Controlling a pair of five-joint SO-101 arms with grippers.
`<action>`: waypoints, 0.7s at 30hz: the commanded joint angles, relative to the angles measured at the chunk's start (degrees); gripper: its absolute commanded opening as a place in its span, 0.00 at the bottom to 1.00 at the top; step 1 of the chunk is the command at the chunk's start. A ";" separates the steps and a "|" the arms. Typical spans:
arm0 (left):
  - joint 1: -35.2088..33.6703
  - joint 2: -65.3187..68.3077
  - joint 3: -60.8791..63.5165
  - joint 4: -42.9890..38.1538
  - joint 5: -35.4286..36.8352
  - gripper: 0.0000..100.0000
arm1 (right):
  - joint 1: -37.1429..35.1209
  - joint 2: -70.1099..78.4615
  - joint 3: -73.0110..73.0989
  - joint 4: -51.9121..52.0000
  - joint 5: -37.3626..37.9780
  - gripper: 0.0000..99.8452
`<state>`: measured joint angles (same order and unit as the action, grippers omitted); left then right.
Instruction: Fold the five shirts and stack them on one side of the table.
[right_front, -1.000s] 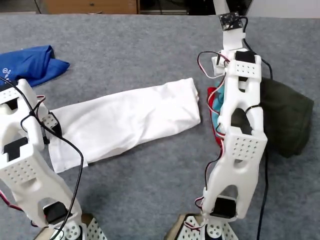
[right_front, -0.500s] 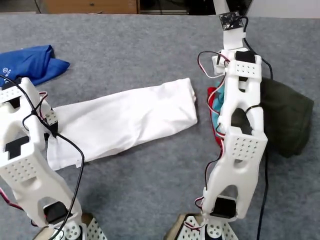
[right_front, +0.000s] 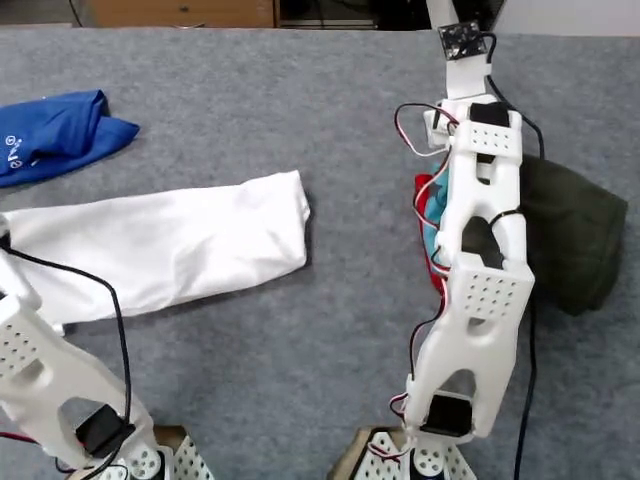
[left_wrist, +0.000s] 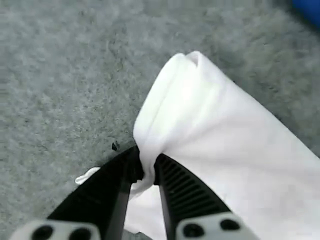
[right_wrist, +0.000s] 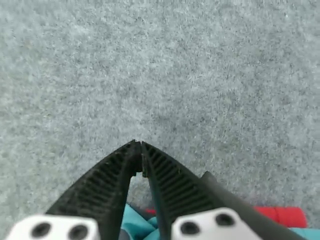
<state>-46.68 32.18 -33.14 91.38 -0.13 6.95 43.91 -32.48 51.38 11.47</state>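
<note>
White shirt (right_front: 170, 250), a long folded strip (softly creased) in the high view; the left wrist view shows the left gripper (left_wrist: 145, 170) pinching its bunched edge. Right gripper (right_wrist: 138, 150) pressed together.

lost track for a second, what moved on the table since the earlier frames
The left gripper, shut on an edge of the white shirt, dragged it left across the table, away from the right arm. The blue shirt, the green shirt and the right arm stayed put, with the right gripper shut.
</note>
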 joint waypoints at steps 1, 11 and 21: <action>4.40 -0.75 -7.56 4.75 -0.53 0.02 | 0.40 -0.40 -0.31 -1.05 -0.44 0.00; 29.27 -0.84 -14.33 9.41 4.22 0.02 | 0.13 0.92 -0.75 -1.05 -0.44 0.00; 50.29 -0.75 -14.51 4.75 13.10 0.02 | 0.13 1.01 -0.75 -1.05 -0.44 0.00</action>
<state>0.00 32.18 -44.22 97.63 10.51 6.95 45.32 -32.48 51.38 11.47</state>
